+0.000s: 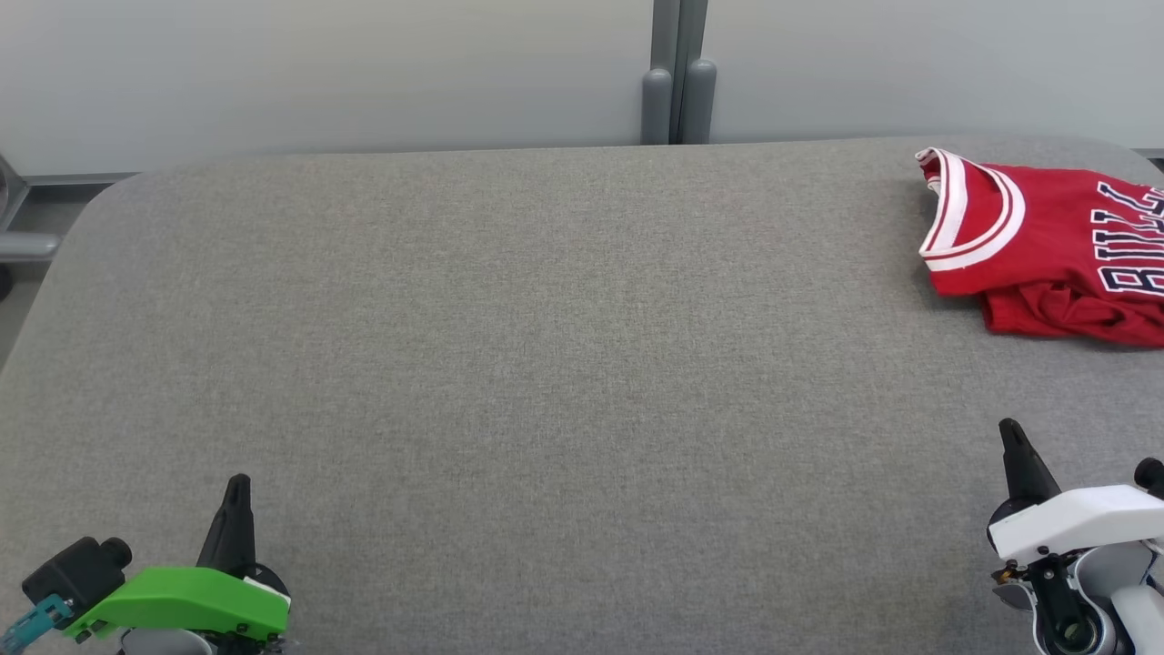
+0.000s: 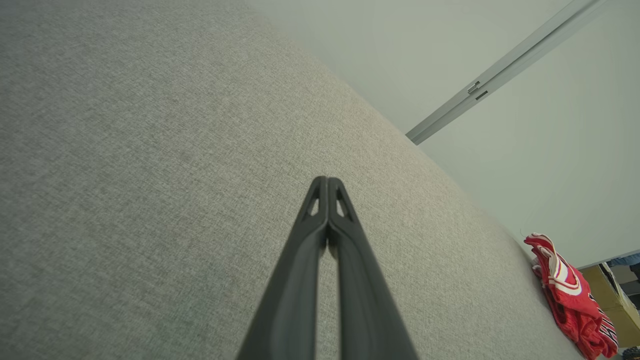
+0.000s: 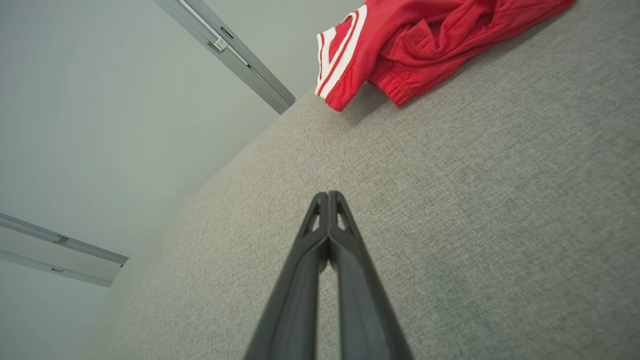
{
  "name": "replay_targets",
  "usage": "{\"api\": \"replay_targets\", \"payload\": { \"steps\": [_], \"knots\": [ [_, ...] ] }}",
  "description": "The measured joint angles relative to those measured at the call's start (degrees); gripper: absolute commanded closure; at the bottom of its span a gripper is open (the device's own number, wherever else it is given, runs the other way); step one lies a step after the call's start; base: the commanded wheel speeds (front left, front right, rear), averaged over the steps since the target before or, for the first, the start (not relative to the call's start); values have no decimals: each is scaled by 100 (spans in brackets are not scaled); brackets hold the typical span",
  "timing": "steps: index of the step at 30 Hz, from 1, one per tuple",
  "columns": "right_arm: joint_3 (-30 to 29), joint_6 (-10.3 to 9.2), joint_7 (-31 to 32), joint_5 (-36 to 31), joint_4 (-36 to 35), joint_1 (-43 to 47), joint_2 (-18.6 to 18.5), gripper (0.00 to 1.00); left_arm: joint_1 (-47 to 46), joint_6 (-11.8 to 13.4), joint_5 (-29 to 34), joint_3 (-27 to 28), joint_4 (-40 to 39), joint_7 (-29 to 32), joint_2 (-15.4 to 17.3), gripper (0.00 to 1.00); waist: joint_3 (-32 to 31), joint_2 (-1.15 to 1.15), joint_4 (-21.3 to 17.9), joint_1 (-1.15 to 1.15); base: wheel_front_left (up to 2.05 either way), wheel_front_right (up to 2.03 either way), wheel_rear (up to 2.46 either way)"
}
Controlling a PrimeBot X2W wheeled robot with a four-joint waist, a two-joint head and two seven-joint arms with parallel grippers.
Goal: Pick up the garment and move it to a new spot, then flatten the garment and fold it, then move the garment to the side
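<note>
In the head view you see a big grey table [image 1: 546, 364] with round far corners. Behind it is a pale wall [image 1: 318, 73] with a grey post [image 1: 677, 82] in the middle. The red shirt [image 1: 1046, 246] lies wrinkled at the far right corner, and part of it runs off the picture's edge. Your left gripper [image 1: 238, 487] is at the near left and your right gripper [image 1: 1009, 432] at the near right. The shirt is ahead of the right gripper and well apart from the left one, with grey table in between.

In the left wrist view the two fingers press together. The shirt looks small at the lower right, by the table's edge, and a brown box [image 2: 617, 300] sits past it.

In the right wrist view the fingers press together too. The shirt lies at the top, ahead of the tips and not touching them. Grey rails [image 3: 235, 55] cross the wall on the left.
</note>
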Motion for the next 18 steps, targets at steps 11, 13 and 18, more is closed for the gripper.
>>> {"api": "replay_targets", "payload": {
  "steps": [11, 13, 18],
  "knots": [
    [-236, 114, 210, 711, -7, -85, 183, 100, -25, -82, -701, 151, 32, 220, -57, 100, -39, 0, -23, 0, 0, 0, 0],
    [-293, 162, 253, 825, -11, -115, 194, 100, -34, -123, -803, 185, 42, 244, -62, 100, -47, 0, -27, 0, 0, 0, 0],
    [-387, 219, 333, 1156, -18, -119, 278, 100, -115, -155, -1124, 230, 67, 346, -98, 100, -64, 0, -38, 0, 0, 0, 0]
  ]
}}
